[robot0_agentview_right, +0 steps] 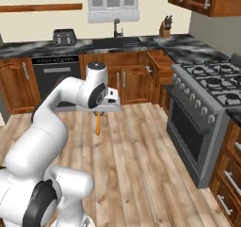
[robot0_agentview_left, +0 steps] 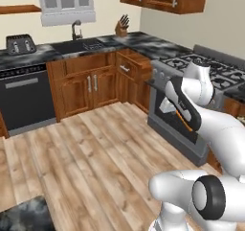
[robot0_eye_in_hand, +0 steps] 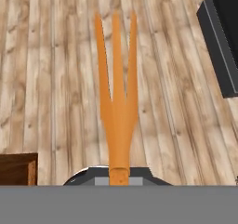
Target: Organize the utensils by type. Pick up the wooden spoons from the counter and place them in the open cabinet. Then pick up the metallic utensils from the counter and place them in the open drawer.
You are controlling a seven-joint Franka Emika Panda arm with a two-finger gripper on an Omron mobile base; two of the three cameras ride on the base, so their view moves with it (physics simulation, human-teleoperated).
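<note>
Hand view showed the jaws pinching an orange-brown three-tined wooden fork above the plank floor.

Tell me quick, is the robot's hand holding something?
Gripper: shut on the wooden fork, tines pointing down at the floor.
</note>
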